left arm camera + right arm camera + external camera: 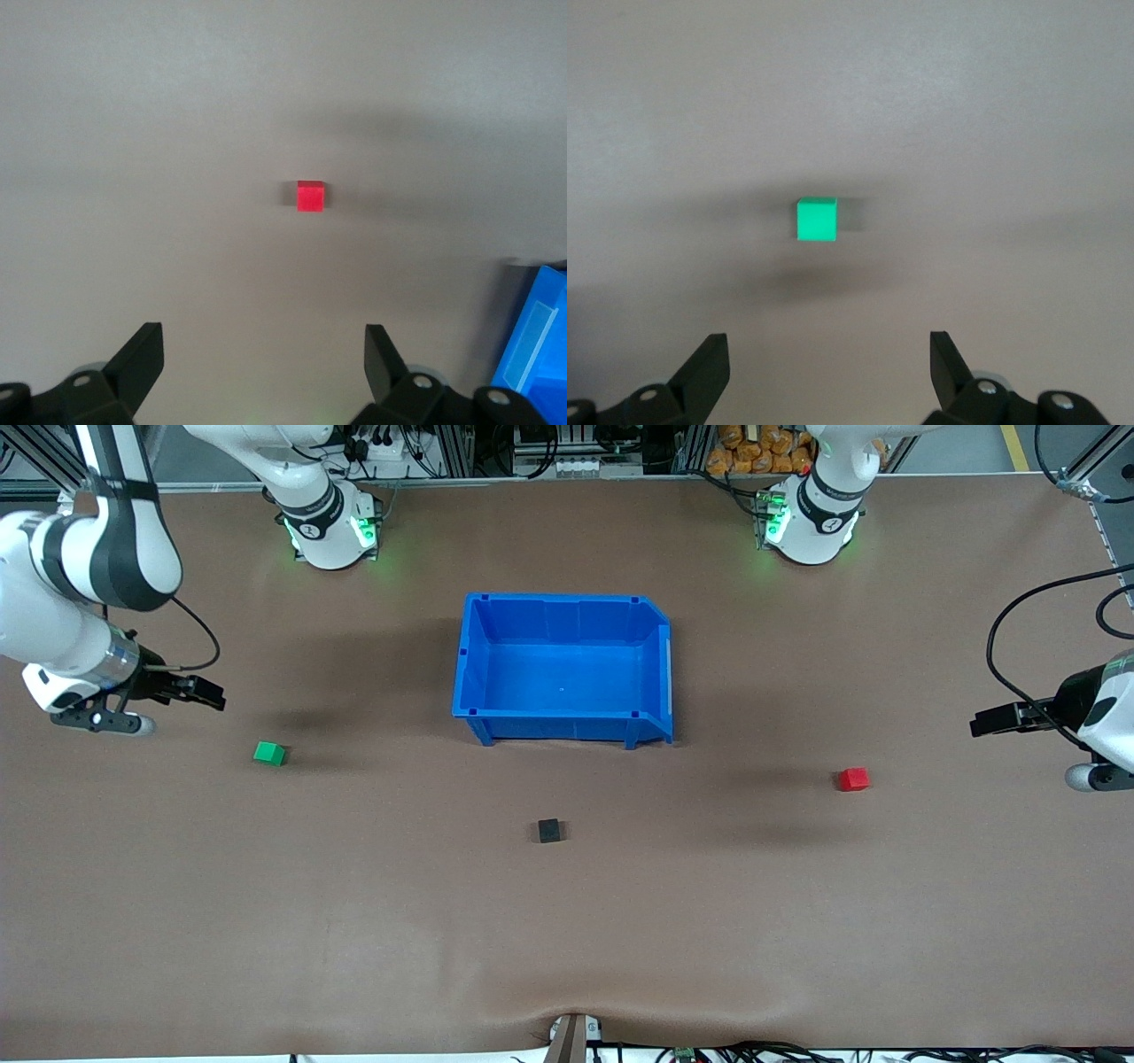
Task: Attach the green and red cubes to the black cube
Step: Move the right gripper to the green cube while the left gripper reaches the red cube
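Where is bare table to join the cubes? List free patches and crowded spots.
Free: the brown mat nearer the camera than the black cube; also between it and the green cube or red cube. Crowded: only around the blue bin, farther back.

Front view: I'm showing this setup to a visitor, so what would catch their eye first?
The big blue plastic bin at mid-table stands out. Nearer the camera sits the small matt black cube, with the bright green cube toward the right arm's end and the bright red cube toward the left arm's.
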### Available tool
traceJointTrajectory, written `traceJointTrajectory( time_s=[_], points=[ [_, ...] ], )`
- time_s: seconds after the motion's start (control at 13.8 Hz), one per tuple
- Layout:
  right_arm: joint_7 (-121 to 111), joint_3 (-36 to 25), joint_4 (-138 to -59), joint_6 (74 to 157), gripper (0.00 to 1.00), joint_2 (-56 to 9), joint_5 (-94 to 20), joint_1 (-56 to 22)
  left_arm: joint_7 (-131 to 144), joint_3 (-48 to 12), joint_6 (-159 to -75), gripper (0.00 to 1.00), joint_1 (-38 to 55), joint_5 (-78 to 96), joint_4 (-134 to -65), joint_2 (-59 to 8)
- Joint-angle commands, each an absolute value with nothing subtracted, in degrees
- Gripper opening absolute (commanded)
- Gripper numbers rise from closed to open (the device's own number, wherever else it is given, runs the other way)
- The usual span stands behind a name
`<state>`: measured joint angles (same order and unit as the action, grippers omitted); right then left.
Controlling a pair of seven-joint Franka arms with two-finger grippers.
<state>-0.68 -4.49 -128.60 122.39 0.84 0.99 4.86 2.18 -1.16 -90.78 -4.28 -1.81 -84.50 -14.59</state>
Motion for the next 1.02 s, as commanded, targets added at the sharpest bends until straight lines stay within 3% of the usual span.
traceJointTrajectory(
  time_s=[0.0, 0.94],
  points=[
    [1.75, -3.6, -128.67, 124.62, 1.0, -2.1, 1.23, 6.24, 3.51, -1.23, -90.7, 1.0, -5.36, -1.93, -83.67, -15.82],
    [5.01, -3.52, -130.25, 138.78, 1.0, -12.92, 1.23, 5.98, 13.1, -1.85, -100.54, 1.0, -2.99, -2.2, -84.02, -26.27]
  ],
)
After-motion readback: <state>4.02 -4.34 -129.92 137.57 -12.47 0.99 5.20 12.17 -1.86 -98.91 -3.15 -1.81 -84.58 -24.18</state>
